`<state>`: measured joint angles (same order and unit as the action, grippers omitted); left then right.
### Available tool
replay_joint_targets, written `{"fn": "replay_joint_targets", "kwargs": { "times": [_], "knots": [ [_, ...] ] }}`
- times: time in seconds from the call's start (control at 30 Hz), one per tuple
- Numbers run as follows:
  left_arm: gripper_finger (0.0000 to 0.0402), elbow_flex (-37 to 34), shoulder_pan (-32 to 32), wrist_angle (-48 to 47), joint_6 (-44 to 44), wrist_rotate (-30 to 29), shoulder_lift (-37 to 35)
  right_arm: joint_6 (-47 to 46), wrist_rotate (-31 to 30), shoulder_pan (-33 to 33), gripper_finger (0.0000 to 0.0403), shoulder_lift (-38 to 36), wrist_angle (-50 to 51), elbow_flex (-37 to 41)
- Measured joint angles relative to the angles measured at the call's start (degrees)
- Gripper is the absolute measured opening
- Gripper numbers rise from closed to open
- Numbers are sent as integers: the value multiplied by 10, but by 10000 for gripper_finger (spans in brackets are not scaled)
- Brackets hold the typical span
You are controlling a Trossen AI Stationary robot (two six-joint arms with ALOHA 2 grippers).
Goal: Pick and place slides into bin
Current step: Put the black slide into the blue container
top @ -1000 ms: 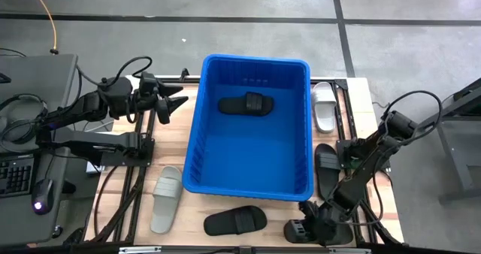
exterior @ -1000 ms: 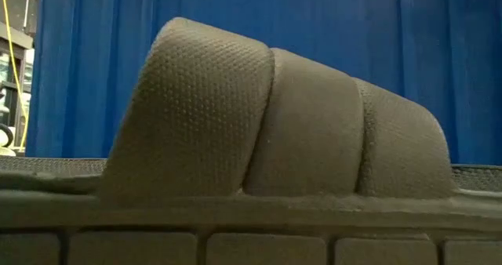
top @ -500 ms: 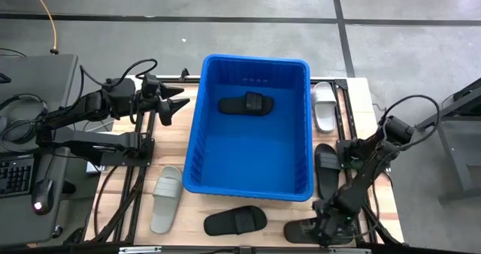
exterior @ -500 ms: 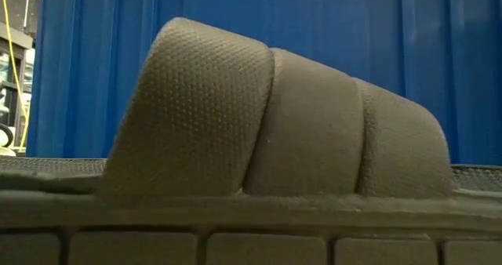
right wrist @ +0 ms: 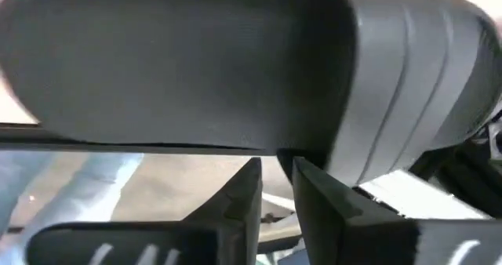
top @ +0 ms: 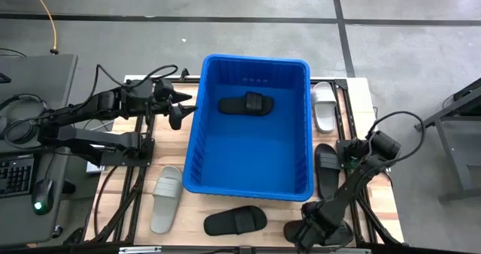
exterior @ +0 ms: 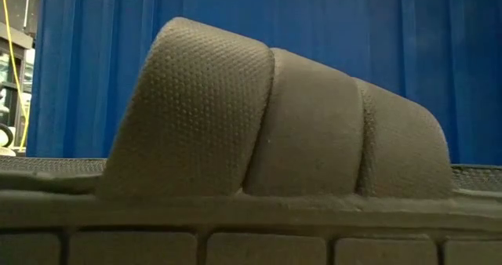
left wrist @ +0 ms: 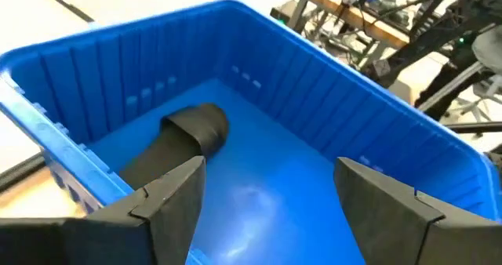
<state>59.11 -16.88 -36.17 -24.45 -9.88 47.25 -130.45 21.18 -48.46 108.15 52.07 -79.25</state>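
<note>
We see right gripper (top: pixel 314 231) jaws nearly shut above black slide (right wrist: pixel 235 69), near table edge; left gripper (top: pixel 177 108) jaws apart beside bin (top: pixel 197 134).

glossy ribbed plastic bin (top: pixel 197 134); matt dimpled rubber slide (exterior: pixel 274 116); bare wood table (top: pixel 120 186).

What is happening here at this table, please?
A two-armed robot is putting slides into a blue bin. One black slide already lies inside it. The right gripper is down at the near right corner of the table, its fingers nearly shut but empty above another black slide. The left gripper hangs open at the bin's left rim and holds nothing. Four more slides lie on the table around the bin: two black, two light.
</note>
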Motion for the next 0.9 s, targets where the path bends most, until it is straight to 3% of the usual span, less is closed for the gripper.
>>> {"fn": "replay_joint_targets", "kwargs": {
  "times": [0.13,0.27,0.43,0.73,0.9],
  "knots": [
    [271,0,0,1,-13,5,-2,-54,-10,1,60,2,-36,0],
    [271,0,0,2,-13,9,-16,-76,30,1,69,3,-42,5],
    [271,0,0,3,-3,-1,-33,-98,62,-3,113,3,-13,5],
    [271,0,0,-8,3,4,-33,-76,32,7,197,3,36,5],
    [271,0,0,-8,1,4,-43,-51,25,19,220,7,51,4]
  ]
}}
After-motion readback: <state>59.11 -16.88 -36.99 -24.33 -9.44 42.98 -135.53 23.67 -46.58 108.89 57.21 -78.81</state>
